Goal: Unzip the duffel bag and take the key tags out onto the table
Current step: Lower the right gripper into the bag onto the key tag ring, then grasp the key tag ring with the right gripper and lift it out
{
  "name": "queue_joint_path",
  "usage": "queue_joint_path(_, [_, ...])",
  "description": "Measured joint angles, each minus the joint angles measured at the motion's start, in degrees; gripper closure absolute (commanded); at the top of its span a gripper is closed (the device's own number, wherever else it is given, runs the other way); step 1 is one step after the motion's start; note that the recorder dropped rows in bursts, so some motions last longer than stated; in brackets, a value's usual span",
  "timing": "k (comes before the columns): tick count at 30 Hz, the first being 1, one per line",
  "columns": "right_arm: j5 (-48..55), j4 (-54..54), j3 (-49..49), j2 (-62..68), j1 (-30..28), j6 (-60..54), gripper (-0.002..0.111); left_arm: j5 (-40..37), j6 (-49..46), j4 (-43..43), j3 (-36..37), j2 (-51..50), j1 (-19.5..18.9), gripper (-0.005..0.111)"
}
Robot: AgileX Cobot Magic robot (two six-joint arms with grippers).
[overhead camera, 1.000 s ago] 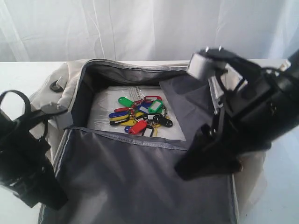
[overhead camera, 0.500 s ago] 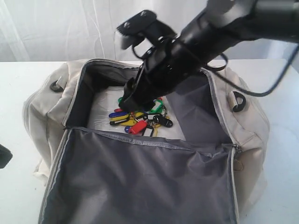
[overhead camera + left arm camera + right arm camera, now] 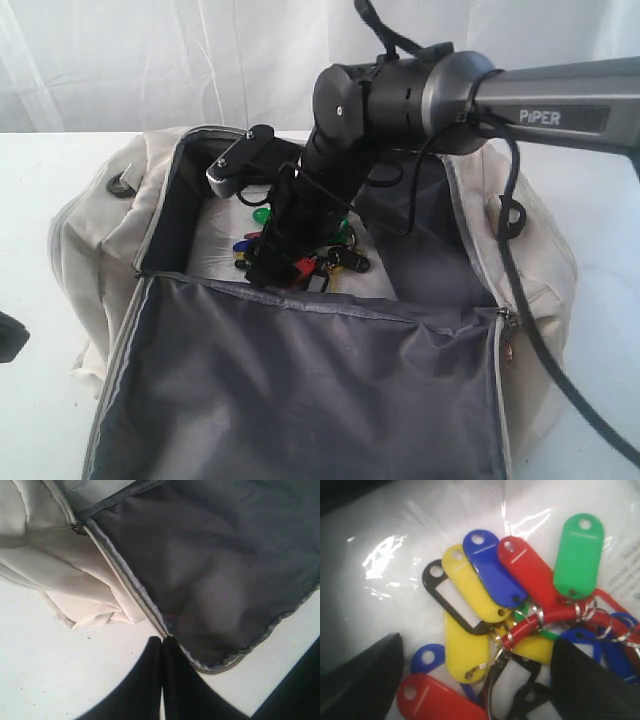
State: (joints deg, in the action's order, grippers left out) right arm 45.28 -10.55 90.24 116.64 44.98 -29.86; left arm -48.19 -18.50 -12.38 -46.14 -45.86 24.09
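Right gripper (image 3: 477, 677) jaws spread wide astride the key tags (image 3: 520, 592); left gripper (image 3: 162, 649) jaws pressed together.

The key tags (image 3: 485, 582) are laid inside the duffel bag (image 3: 300, 390) on the tabletop (image 3: 40, 180), and the right gripper (image 3: 475, 677) is held just above them.

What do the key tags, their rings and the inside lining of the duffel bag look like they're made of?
Key tags: glossy moulded plastic, judging by the bright solid colours and smooth sheen.
Rings: likely metal; thin, silvery and glinting.
Duffel bag lining: dark grey woven synthetic, perhaps nylon or polyester; it shows a faint sheen and soft creases.
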Motion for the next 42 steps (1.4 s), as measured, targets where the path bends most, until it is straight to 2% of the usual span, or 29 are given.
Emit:
queue_joint_path(2, [0.75,1.69,0.61,1.33,0.24,1.85,0.038,0.05,0.0,-0.11,0.0,0.0,0.0,0.107])
queue_joint_path(5, [2.27,3.96,1.25,2.07,0.76,5.41,0.049,0.14,0.0,-0.11,0.0,0.0,0.0,0.107])
queue_joint_path(8, [2.89,4.66,1.48,2.19,1.08,8.06,0.072,0.28,0.0,-0.11,0.0,0.0,0.0,0.107])
queue_joint_path(11, [3.28,4.62,1.61,2.19,1.32,9.02,0.103,0.28,0.0,-0.11,0.0,0.0,0.0,0.107])
queue_joint_path(12, [3.28,4.5,1.61,2.19,1.32,9.3,0.108,0.28,0.0,-0.11,0.0,0.0,0.0,0.107])
queue_joint_path(22, [7.54,6.86,7.11,0.53,1.32,9.64,0.108,0.28,0.0,-0.11,0.0,0.0,0.0,0.107])
queue_joint_path(31, [10.59,8.71,12.48,-7.11,1.32,10.72,0.108,0.42,0.0,-0.2,0.0,0.1,0.0,0.107])
queue_joint_path(42, [20.17,23.74,12.62,-22.26,1.32,20.93,0.108,0.42,0.0,-1.06,0.0,0.1,0.0,0.107])
